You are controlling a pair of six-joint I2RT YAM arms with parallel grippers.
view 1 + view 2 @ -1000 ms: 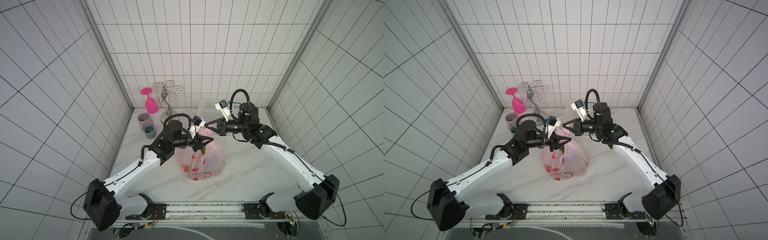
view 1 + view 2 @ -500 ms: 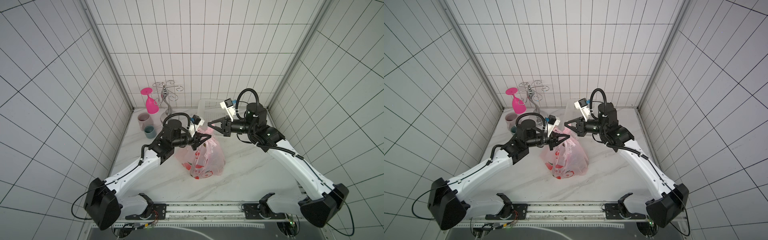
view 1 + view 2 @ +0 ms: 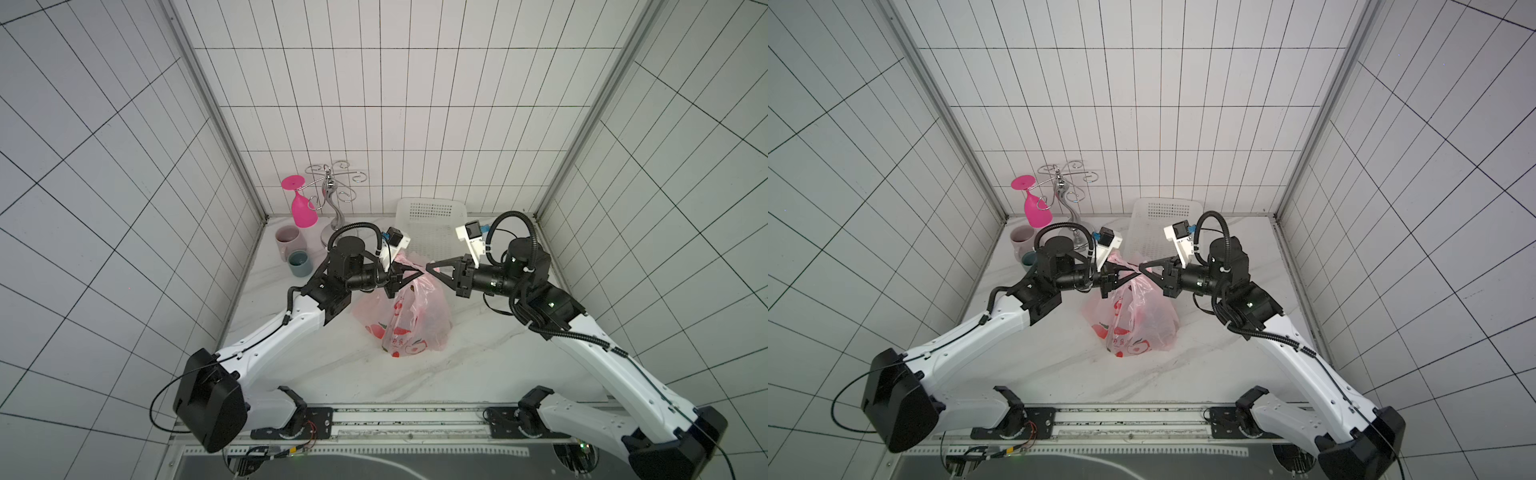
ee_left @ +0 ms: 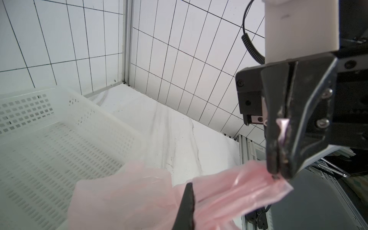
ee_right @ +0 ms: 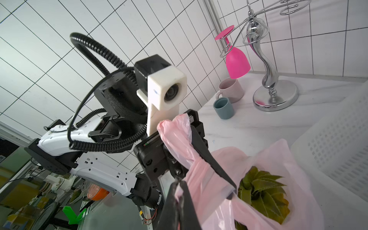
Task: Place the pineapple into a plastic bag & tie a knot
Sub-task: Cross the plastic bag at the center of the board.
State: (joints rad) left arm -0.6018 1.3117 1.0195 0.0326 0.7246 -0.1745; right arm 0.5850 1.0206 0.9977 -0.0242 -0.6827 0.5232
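Pink film, thin and crinkly, is what both my grippers pinch. The plastic bag [image 3: 409, 320] carries red fruit prints and a line of small red characters low on its front, too small for me to read in both top views. My left gripper [image 3: 417, 274] is closed on one twisted handle loop [image 5: 179, 143], with the film bunched between its fingers and its end poking out behind them. My right gripper [image 3: 434, 269] is clamped tight on the second handle loop [image 4: 239, 189], a scrap of pink showing between its fingers. The two tips nearly meet above the bag. The bag stands near the middle of the counter [image 3: 353, 382], just in front of the white basket [image 3: 432, 216] at the back edge. Inside it the pineapple [image 5: 262, 191] shows its green crown
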